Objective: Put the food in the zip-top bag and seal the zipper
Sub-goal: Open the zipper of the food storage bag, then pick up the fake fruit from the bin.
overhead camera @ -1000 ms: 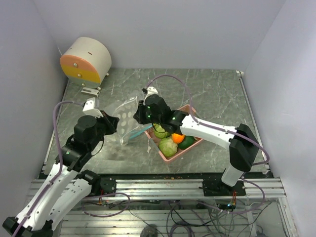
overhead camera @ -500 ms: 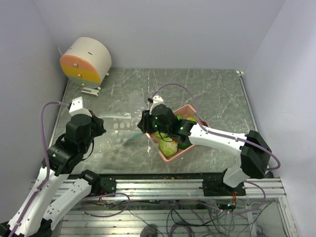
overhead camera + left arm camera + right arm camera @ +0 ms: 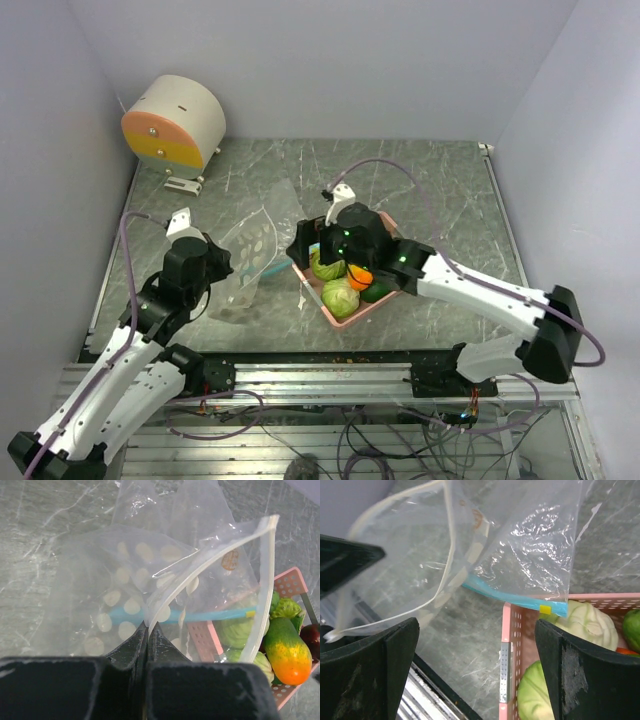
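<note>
1. Top external: closed left jaws pinching an edge of a clear, crinkly plastic zip-top bag [image 3: 248, 255], held over the grey marbled worktop [image 3: 440, 190], just left of a pink perforated rectangular tray [image 3: 352, 316]. In the tray, outside the bag: pale green cabbage-like balls [image 3: 340, 297] and a green-to-orange toy fruit [image 3: 366, 283]. Right jaws above the tray's left end.
2. Left wrist: jaws shut tight on one lip of the bag's mouth. Mouth gaping toward the tray, with a thin teal strip [image 3: 210, 616] showing behind it. A dark red piece [image 3: 312, 635] at the tray's right edge, beside the toy fruit.
3. Right wrist: jaws spread wide, gripping nothing. Below them, the teal strip's end with a small yellow tab [image 3: 545, 609] at the tray's rim, cabbage-like balls just beyond.
</note>
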### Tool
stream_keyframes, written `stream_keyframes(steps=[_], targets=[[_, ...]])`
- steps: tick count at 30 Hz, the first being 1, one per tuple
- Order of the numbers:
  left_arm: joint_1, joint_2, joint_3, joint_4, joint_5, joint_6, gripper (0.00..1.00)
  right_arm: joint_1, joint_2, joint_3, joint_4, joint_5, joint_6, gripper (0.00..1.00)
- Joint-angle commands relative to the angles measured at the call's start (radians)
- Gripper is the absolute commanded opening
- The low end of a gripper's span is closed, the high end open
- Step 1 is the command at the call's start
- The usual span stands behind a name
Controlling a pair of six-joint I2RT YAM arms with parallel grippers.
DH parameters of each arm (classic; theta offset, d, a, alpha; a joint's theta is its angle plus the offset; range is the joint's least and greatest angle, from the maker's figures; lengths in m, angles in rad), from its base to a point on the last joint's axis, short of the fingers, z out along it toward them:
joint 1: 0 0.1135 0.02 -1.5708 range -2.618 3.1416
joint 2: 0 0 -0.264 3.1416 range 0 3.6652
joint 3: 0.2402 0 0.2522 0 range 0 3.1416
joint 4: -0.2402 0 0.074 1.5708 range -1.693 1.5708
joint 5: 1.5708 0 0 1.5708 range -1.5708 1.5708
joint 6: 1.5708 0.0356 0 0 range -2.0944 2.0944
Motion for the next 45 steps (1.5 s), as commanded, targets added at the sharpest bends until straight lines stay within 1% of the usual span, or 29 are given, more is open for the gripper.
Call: stream_keyframes(steps=[1, 6, 10, 12, 17, 22, 26, 29, 33, 34, 37, 39, 41, 43, 45], targets=[[-0.001, 0.028, -0.027, 0.132, 0.054, -0.033, 0.07, -0.002, -0.116, -0.022, -0.106, 0.062, 0.002, 1.00], [-0.019, 0.030, -0.026, 0.141, 0.046, -0.037, 0.07, -0.003, -0.168, -0.054, -0.373, 0.241, 0.090, 1.00], [-0.028, 0.023, -0.032, 0.147, 0.045, -0.039, 0.07, -0.004, -0.197, -0.101, -0.496, 0.319, 0.191, 1.00], [-0.032, 0.027, -0.036, 0.156, 0.052, -0.041, 0.07, -0.005, -0.202, -0.142, -0.506, 0.334, 0.213, 1.00], [-0.050, 0.037, -0.043, 0.167, 0.050, -0.045, 0.07, -0.010, -0.162, -0.157, -0.502, 0.363, 0.235, 1.00], [-0.061, 0.035, -0.055, 0.178, 0.047, -0.047, 0.07, -0.028, -0.103, -0.166, -0.432, 0.356, 0.212, 1.00], [-0.066, 0.040, -0.057, 0.182, 0.049, -0.047, 0.07, -0.067, -0.062, -0.170, -0.383, 0.333, 0.187, 1.00], [-0.069, 0.039, -0.056, 0.181, 0.046, -0.044, 0.07, -0.096, -0.046, -0.183, -0.352, 0.318, 0.170, 0.96], [-0.072, 0.040, -0.059, 0.180, 0.045, -0.043, 0.07, -0.129, -0.042, -0.208, -0.288, 0.280, 0.148, 0.87], [-0.073, 0.041, -0.059, 0.181, 0.047, -0.043, 0.07, -0.132, -0.038, -0.211, -0.281, 0.269, 0.144, 0.83], [-0.075, 0.046, -0.061, 0.181, 0.047, -0.046, 0.07, -0.135, -0.043, -0.213, -0.279, 0.255, 0.147, 0.64], [-0.077, 0.044, -0.060, 0.181, 0.047, -0.047, 0.07, -0.134, -0.069, -0.212, -0.286, 0.249, 0.147, 0.48], [-0.078, 0.040, -0.058, 0.180, 0.047, -0.048, 0.07, -0.135, -0.106, -0.202, -0.302, 0.242, 0.144, 0.36], [-0.080, 0.042, -0.052, 0.178, 0.047, -0.046, 0.07, -0.134, -0.148, -0.175, -0.316, 0.212, 0.124, 0.29], [-0.080, 0.051, -0.047, 0.174, 0.047, -0.044, 0.07, -0.129, -0.199, -0.141, -0.304, 0.139, 0.087, 0.25]])
